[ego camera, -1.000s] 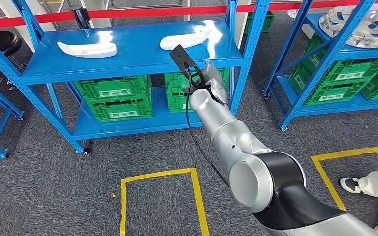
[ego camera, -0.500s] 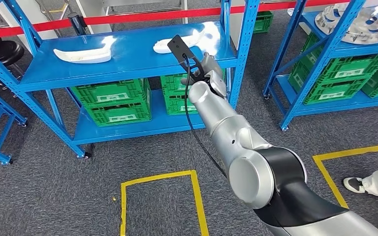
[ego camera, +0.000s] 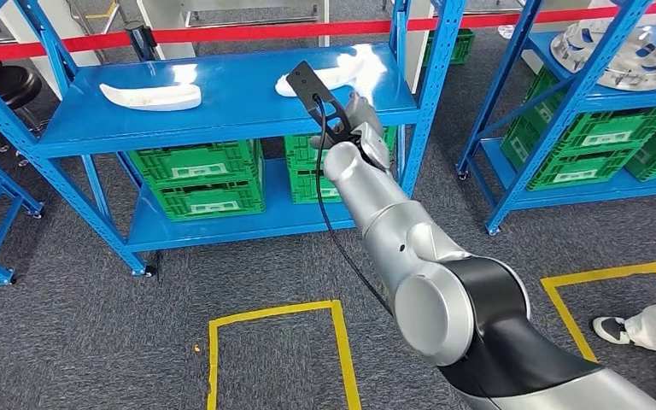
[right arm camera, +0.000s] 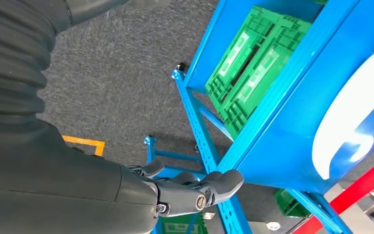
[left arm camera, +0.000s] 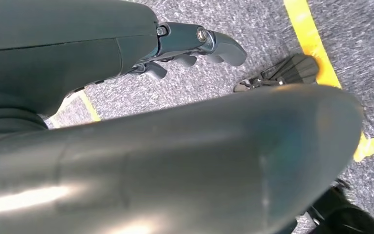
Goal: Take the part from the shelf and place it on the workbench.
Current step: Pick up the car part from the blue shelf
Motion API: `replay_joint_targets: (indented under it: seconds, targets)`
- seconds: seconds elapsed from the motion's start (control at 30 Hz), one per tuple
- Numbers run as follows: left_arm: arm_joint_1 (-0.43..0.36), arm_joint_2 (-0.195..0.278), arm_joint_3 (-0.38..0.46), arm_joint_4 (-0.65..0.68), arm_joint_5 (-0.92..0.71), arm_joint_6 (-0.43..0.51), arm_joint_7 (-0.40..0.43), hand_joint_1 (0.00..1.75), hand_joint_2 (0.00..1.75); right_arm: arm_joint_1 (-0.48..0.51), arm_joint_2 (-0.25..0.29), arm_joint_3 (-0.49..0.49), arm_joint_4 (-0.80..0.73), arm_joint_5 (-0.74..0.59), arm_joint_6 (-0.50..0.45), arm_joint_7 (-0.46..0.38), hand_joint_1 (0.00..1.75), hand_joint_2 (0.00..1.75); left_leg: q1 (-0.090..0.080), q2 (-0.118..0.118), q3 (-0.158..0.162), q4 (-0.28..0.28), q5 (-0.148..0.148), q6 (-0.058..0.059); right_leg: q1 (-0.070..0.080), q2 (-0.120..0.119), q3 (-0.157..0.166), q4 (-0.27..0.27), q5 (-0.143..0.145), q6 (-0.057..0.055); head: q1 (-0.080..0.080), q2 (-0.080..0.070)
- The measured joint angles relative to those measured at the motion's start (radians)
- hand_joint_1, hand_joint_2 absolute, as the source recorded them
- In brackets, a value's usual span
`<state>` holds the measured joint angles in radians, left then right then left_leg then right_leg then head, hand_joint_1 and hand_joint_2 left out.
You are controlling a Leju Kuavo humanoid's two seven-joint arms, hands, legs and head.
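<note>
Head view: right hand (ego camera: 366,128), empty, at the shelf (ego camera: 222,115) front edge just short of the white part (ego camera: 329,75); right wrist view: fingers (right arm camera: 195,187) loosely apart below the shelf lip, risking a knock against it; left wrist view: left hand (left arm camera: 195,46) hanging, holding nothing, fingers apart.

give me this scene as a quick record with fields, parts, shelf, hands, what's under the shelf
parts: two white curved parts, left part and right part, both lying on the top shelf
shelf: blue metal shelf
right robot hand: raised at the shelf's front edge near the right part, holding nothing, fingers apart
left robot hand: hangs over the carpet, holding nothing
lower shelf: green crates
floor: yellow tape square
</note>
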<state>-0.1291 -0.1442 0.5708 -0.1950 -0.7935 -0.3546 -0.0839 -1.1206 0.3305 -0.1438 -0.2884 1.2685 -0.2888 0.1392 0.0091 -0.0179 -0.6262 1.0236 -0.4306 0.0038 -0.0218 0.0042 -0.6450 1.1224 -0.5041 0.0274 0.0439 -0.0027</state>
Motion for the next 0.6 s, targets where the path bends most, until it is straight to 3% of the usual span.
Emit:
replay_joint_targets:
  seconds: [0.07,0.2,0.27,0.33,0.4,0.43,0.5,0.53,0.6]
  targets:
    - [-0.001,0.001,0.000,0.000,-0.003,0.000,0.000,0.00,0.00,-0.001,0.000,0.000,0.000,0.000,0.001,0.002,0.00,1.75,-0.002,-0.001,-0.003,0.012,-0.009,-0.013,0.002,0.002,0.031,-0.064,0.018,-0.012,-0.001,0.000]
    - [-0.001,0.000,0.000,0.000,-0.006,0.000,0.000,0.00,0.00,-0.003,-0.001,0.000,-0.001,0.000,0.001,0.003,0.00,1.75,0.000,0.003,-0.009,0.022,-0.017,-0.035,0.002,0.004,0.037,-0.071,0.019,-0.043,-0.003,0.000]
    - [-0.003,0.001,0.000,0.000,-0.011,0.000,0.000,0.00,0.00,-0.005,0.000,0.000,-0.002,0.000,0.001,0.003,0.00,1.75,0.001,0.008,-0.046,0.097,-0.053,-0.042,-0.001,0.003,0.043,-0.075,0.020,-0.053,-0.006,0.000]
    - [-0.004,0.001,0.000,0.000,-0.015,0.000,0.002,0.00,0.00,-0.006,-0.001,0.000,-0.002,-0.001,0.001,0.003,0.00,1.75,0.001,0.011,-0.113,0.222,-0.101,-0.047,-0.001,0.002,0.045,-0.075,0.017,-0.058,-0.008,0.000]
    - [-0.003,0.000,0.000,0.000,-0.018,0.000,0.004,0.00,0.00,-0.005,-0.002,0.000,-0.002,-0.002,0.001,0.003,0.00,1.75,0.002,0.012,-0.150,0.275,-0.099,-0.047,-0.001,0.003,0.049,-0.075,0.012,-0.059,-0.008,0.000]
    - [-0.003,0.000,0.000,0.000,-0.019,0.000,0.005,0.00,0.00,-0.004,-0.002,0.000,-0.002,-0.002,0.001,0.003,0.00,1.75,0.002,0.012,-0.141,0.247,-0.072,-0.046,-0.001,0.003,0.054,-0.075,0.008,-0.057,-0.008,0.000]
    - [-0.004,0.001,0.000,0.000,-0.020,0.000,0.007,0.00,0.00,-0.004,-0.003,0.000,-0.002,-0.002,0.001,0.003,0.00,1.75,0.002,0.014,-0.082,0.121,-0.003,-0.041,-0.002,0.004,0.066,-0.075,-0.001,-0.051,-0.008,0.000]
    - [-0.005,0.001,0.000,0.000,-0.021,0.000,0.008,0.00,0.00,-0.005,-0.004,0.000,-0.002,-0.002,0.001,0.003,0.00,1.75,0.000,0.015,-0.053,0.063,0.015,-0.037,-0.001,0.004,0.070,-0.074,-0.006,-0.046,-0.009,0.000]
    - [-0.008,0.000,0.000,0.000,-0.021,0.000,0.010,0.00,0.00,-0.006,-0.006,0.000,-0.002,-0.002,0.001,0.002,0.00,1.75,-0.004,0.014,-0.028,0.016,0.013,-0.029,0.003,0.004,0.073,-0.078,-0.011,-0.034,-0.010,0.000]
